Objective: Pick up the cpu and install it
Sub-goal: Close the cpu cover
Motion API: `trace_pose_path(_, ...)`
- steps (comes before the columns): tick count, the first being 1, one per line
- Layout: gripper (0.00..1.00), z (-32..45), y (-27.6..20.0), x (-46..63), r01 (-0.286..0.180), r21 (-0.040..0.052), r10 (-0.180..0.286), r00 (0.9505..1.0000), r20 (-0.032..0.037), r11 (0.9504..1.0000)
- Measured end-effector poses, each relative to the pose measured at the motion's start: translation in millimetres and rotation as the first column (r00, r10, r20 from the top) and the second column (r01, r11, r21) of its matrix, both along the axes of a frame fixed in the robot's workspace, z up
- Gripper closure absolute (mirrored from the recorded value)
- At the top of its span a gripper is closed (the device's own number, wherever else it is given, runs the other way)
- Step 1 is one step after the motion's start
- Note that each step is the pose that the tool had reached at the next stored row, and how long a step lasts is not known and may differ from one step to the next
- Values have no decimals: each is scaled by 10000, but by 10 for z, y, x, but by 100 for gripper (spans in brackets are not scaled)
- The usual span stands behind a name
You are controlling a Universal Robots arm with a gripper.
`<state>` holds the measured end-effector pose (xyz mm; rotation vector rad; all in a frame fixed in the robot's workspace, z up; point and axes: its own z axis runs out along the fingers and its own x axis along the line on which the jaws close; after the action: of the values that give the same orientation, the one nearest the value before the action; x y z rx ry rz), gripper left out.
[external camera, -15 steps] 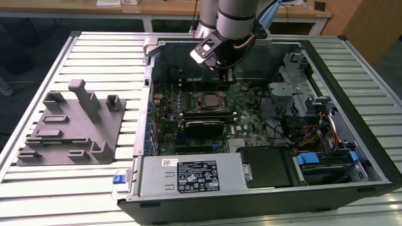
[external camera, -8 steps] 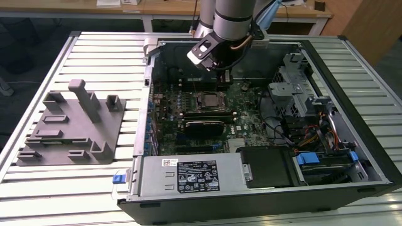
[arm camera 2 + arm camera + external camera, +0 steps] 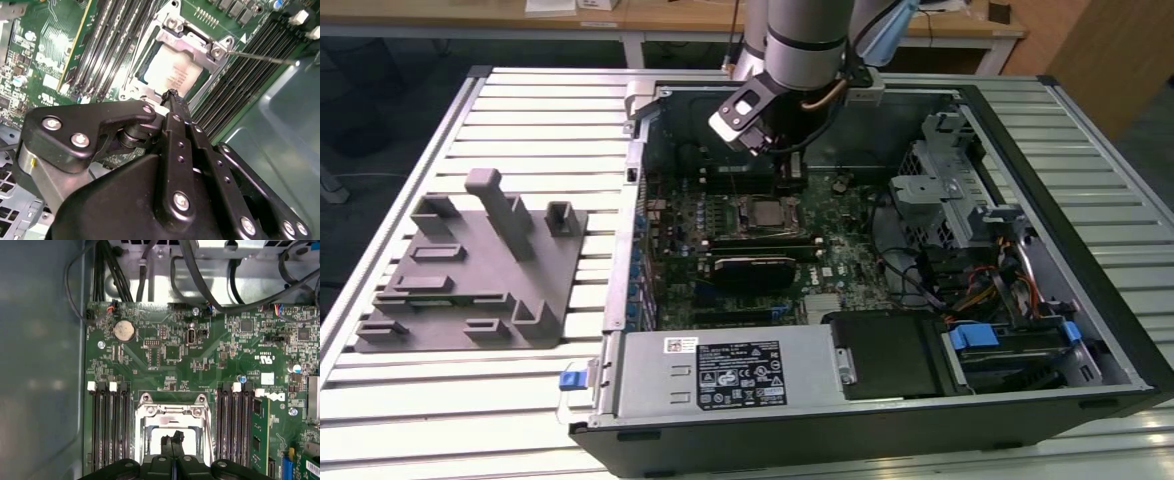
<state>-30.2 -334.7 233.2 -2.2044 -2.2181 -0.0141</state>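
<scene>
Cpu lay flat in the socket frame on the motherboard, with its pale silvery top facing up. It was square, with no longer side, and its edges ran in line with the frame. The second wrist view showed faint print on its top. The gripper, pressed together and pinching nothing, hung just above it. The exterior view took in the grey tray outside the case, on the exterior view's left.

the end effector, jaws together, hovers over the cpu lying in its socket frame.
</scene>
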Motion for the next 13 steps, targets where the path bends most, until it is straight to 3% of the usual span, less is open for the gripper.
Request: trace_pose_path(13,89,-26,-7,-103,-139,9,139,9999,44,9999)
